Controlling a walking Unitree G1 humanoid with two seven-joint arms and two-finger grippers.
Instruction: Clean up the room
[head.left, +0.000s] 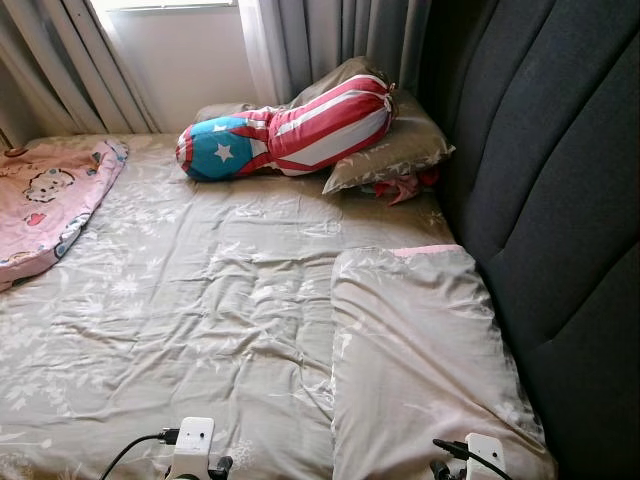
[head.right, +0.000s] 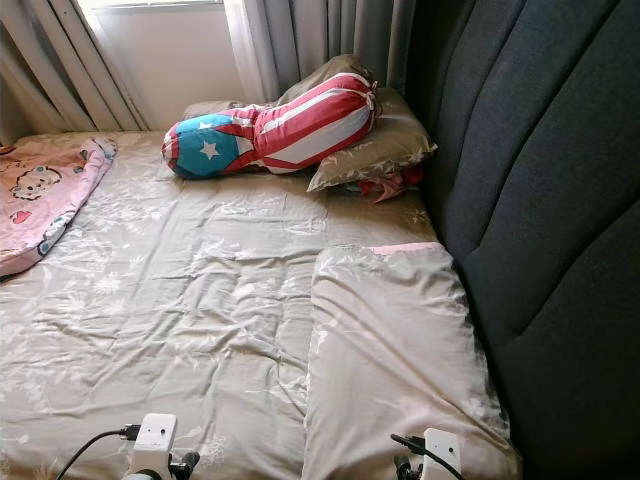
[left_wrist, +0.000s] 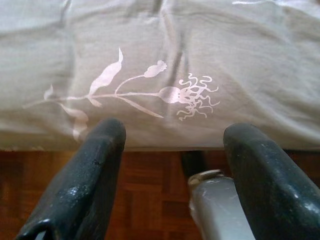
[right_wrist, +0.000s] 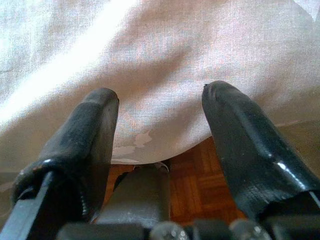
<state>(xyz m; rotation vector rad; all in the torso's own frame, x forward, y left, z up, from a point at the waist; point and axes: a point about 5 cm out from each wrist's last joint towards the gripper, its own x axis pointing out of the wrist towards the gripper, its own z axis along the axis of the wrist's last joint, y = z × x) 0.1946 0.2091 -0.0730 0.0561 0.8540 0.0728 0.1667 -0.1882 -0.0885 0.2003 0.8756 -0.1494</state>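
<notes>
The pillow (head.left: 420, 350) lies flat by the headboard (head.left: 560, 200), just ahead of the right gripper (right_wrist: 160, 125) (fingers spread, empty). The left gripper (left_wrist: 172, 145), likewise spread and empty, faces the floral sheet (left_wrist: 150, 90) above parquet floor (left_wrist: 155, 185).

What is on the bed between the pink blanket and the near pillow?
Just bare wrinkled sheet between the pink blanket and near pillow, in both eye views.

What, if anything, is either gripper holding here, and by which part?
Nothing is held. The left gripper and right gripper both have their fingers apart, empty, at the near edge of the bed sheet.
</notes>
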